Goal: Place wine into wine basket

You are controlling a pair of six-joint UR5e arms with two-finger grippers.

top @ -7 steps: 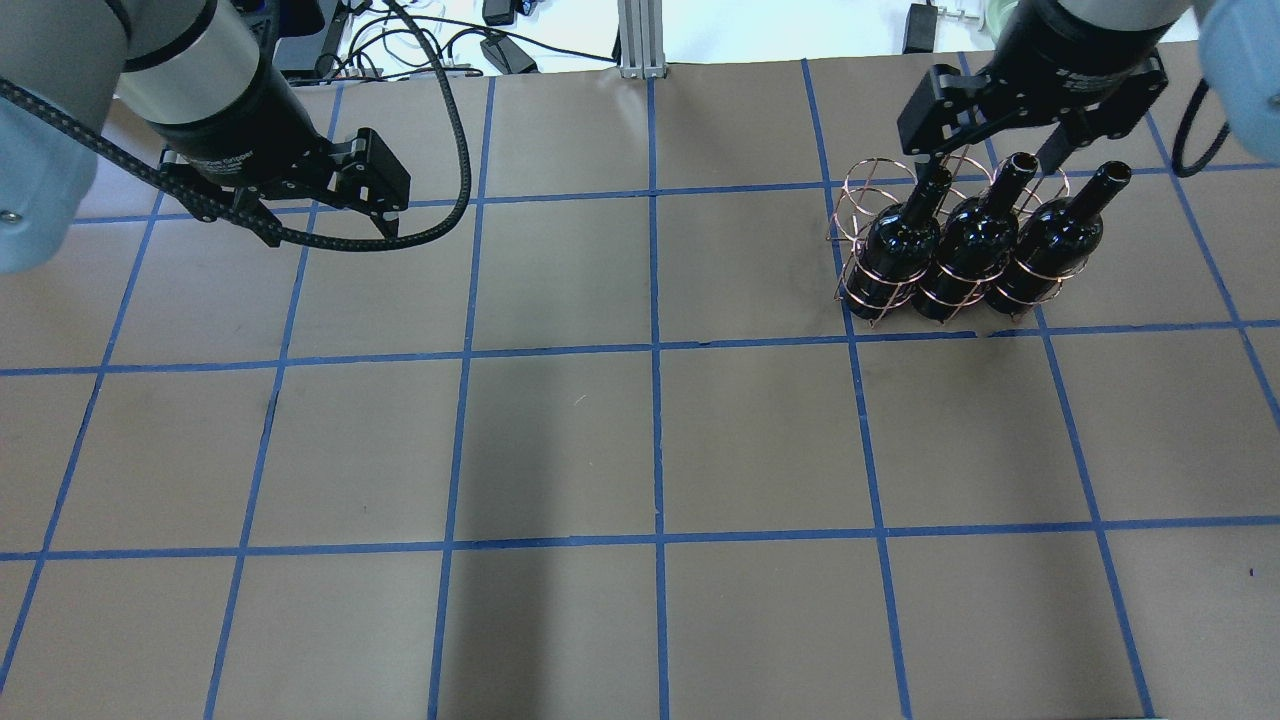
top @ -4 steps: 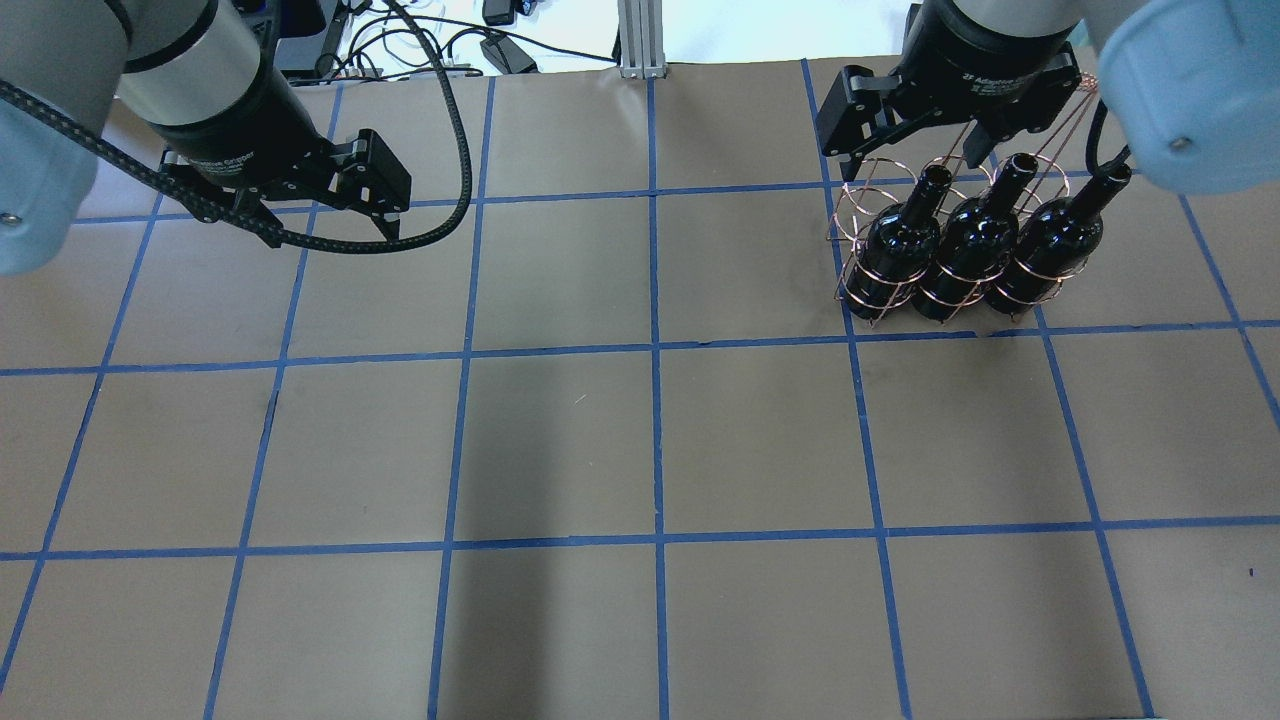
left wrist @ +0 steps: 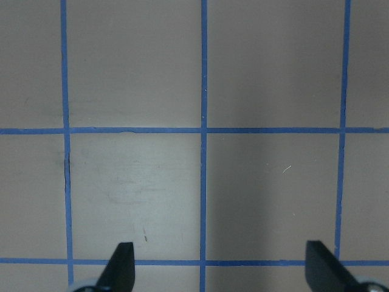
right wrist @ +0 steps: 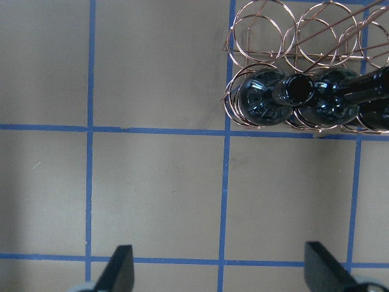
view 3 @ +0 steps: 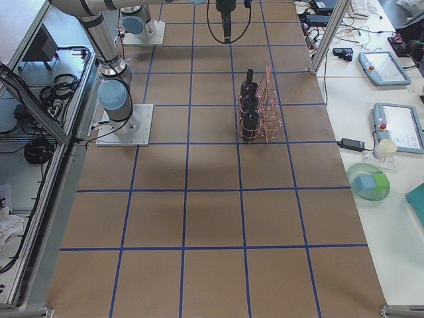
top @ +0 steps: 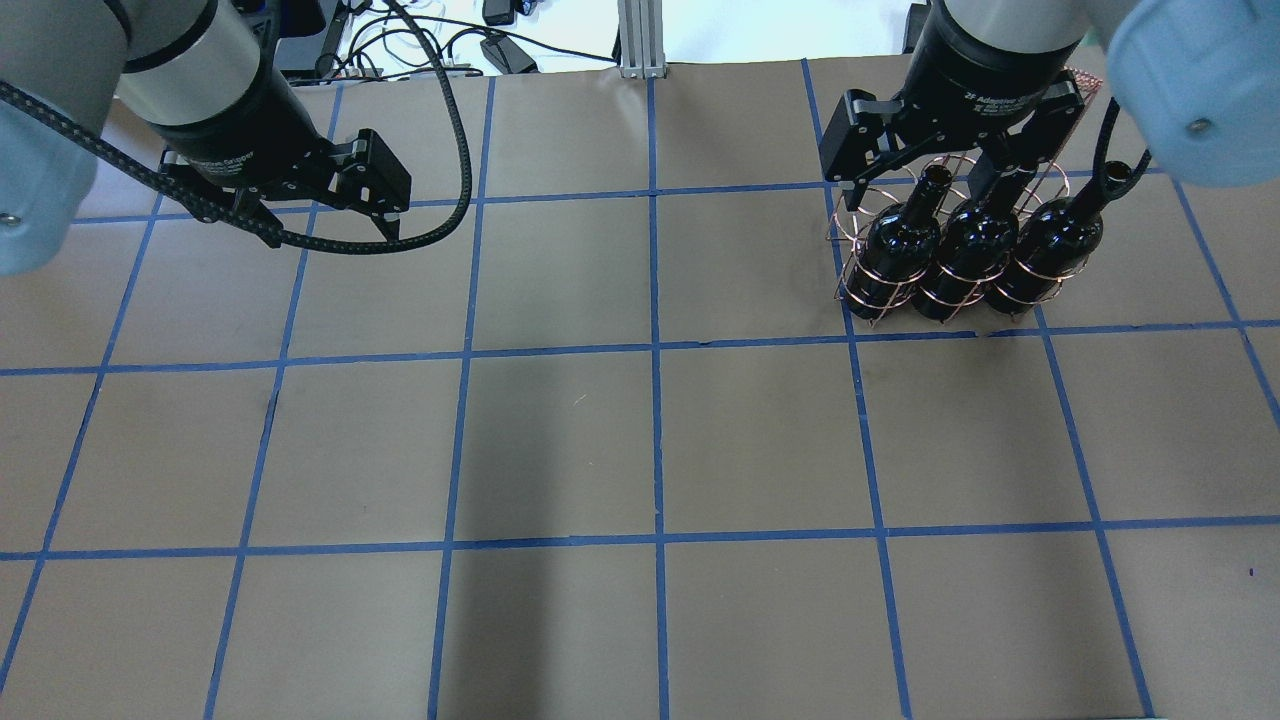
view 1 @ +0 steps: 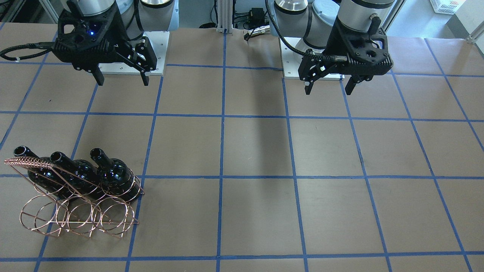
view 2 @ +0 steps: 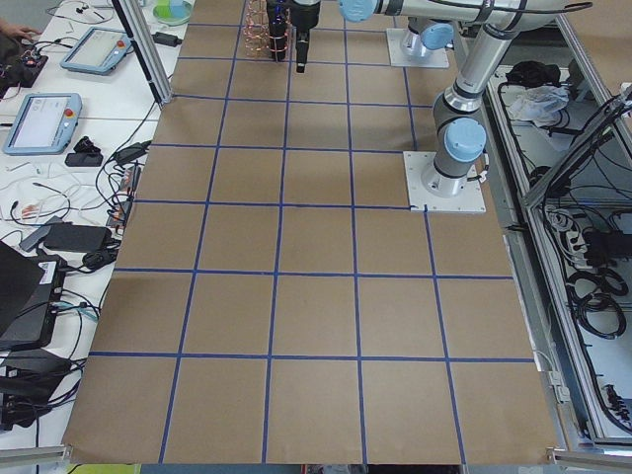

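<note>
Paper, brown and gridded with blue tape, covers the surface (top: 560, 450). Cables (top: 420, 40) lie past its far edge, and pendant screens (view 3: 381, 66) sit on a side bench. Three wine bottles (top: 968, 245) stand upright in the wine basket (view 1: 30, 163), filling one row of hoops. My right fingers (right wrist: 121, 267) and left fingers (left wrist: 121, 267) hang spread wide and empty over bare paper.

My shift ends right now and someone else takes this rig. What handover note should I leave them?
Left gripper: open, empty.
Right gripper: open, empty, raised on the robot's side of the wine basket.
Three wine bottles stand in the basket's row nearer the robot; far row empty.
No loose bottle in view, so placing looks done.
Remaining: probably just retracting.
</note>
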